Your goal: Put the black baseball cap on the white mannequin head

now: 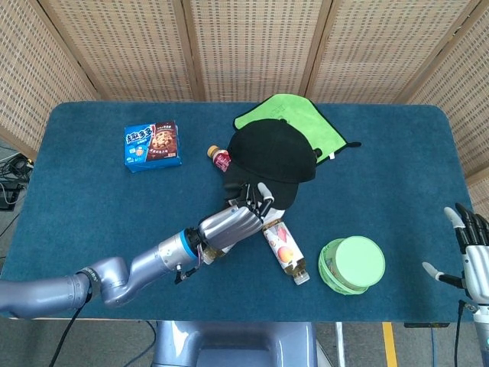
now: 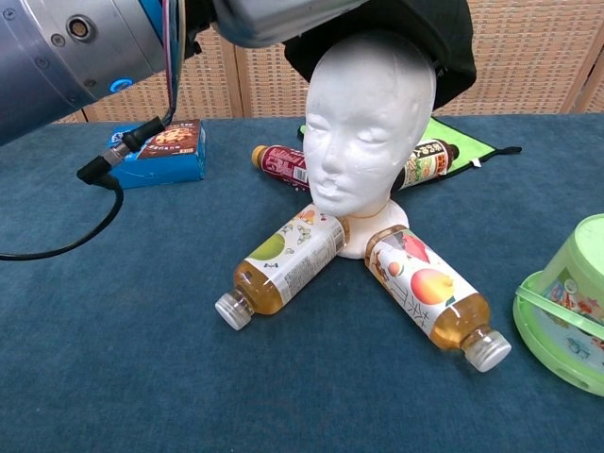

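Observation:
The black baseball cap [image 1: 271,151] sits over the top of the white mannequin head [image 2: 368,123], which the head view hides beneath the cap. In the chest view the cap [image 2: 445,47] covers the crown and drops behind the head on the right side, leaving the face bare. My left hand [image 1: 235,220] reaches in from the lower left and grips the cap's brim [image 1: 263,187] at the front. In the chest view the same hand [image 2: 274,14] shows at the top edge above the forehead. My right hand [image 1: 474,256] hangs open at the table's right edge, holding nothing.
Two juice bottles [image 2: 288,260] [image 2: 429,293] lie splayed in front of the mannequin's base, and a red bottle [image 2: 281,165] lies behind it. A blue cookie box [image 1: 153,145] is at the back left, a green cloth [image 1: 302,115] behind the head, a green tub [image 1: 353,265] front right.

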{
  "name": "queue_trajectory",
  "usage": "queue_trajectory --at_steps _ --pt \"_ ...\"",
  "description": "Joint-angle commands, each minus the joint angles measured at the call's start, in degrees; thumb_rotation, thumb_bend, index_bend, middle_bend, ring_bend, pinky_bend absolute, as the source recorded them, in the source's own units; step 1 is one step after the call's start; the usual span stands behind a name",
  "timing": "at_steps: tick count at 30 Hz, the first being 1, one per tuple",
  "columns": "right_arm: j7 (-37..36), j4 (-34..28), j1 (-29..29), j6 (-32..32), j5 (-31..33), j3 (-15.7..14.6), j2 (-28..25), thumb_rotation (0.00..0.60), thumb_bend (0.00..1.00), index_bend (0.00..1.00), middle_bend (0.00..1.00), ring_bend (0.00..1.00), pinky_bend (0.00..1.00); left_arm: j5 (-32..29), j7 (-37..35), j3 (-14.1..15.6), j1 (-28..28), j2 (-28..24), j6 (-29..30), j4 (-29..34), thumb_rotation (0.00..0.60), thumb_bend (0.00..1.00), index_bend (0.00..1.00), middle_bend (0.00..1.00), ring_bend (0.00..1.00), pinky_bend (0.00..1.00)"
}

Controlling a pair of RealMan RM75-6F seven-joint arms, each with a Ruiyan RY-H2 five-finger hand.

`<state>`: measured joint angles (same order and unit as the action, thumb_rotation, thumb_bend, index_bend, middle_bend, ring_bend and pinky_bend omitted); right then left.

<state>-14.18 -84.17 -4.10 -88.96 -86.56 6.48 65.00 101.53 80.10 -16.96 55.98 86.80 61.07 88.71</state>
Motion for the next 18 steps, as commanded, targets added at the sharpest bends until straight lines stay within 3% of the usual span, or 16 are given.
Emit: queue_trajectory --at_steps 1,18 --pt "0.12 -0.15 0.13 -0.27 -0.13 -0.04 -0.06 0.6 0.03 0.0 0.0 0.0 0.0 0.03 0.12 0.44 -0.21 -0.17 0.02 0.11 0.6 0.65 0.89 0.74 0.81 0.68" --pt "0.08 -0.24 0.26 -0.88 -0.82 -0.23 0.01 0.6 0.03 0.0 0.0 0.0 0.0 0.5 2.22 3.02 -0.43 -0.35 -1.8 0.26 0.6 0.64 0.85 0.7 0.78 0.66"
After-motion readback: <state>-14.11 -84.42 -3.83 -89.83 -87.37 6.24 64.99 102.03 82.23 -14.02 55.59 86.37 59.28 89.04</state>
